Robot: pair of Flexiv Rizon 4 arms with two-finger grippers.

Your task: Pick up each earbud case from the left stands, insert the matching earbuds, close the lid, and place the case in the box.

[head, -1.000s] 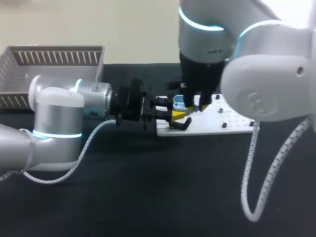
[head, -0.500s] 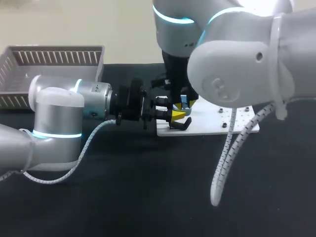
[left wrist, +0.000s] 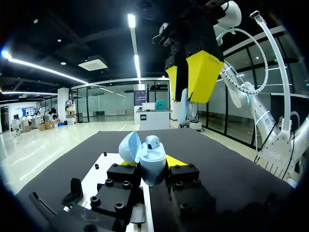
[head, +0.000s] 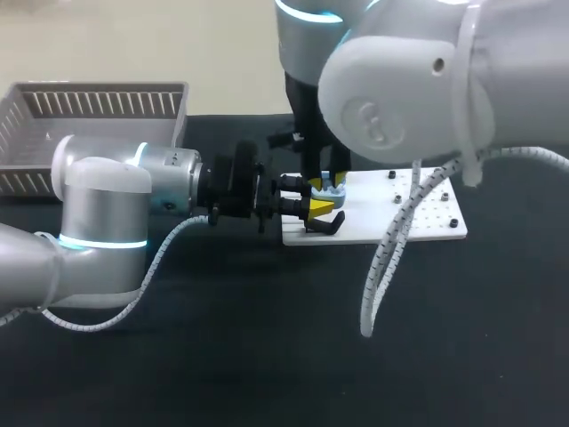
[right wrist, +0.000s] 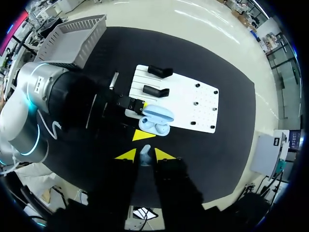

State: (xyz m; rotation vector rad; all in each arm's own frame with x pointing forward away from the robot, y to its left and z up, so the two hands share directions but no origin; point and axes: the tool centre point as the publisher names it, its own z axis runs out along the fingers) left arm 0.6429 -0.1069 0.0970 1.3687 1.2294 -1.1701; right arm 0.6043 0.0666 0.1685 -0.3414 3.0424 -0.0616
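Black table (head: 267, 356), white plate (head: 418, 222). Clamped open case (left wrist: 147, 162) in left gripper (left wrist: 152, 164) over plate's edge; pinched earbud (right wrist: 146, 155) in right gripper (right wrist: 145, 154) above it. Likely insertion step; needed aligned descent into the case.

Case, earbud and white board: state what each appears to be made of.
Case: pale blue, smooth with soft highlights, probably moulded plastic. Earbud: same pale blue, likely plastic too, though too small to be sure. Board: flat matte white with drilled holes, painted metal or plastic; cannot tell which.
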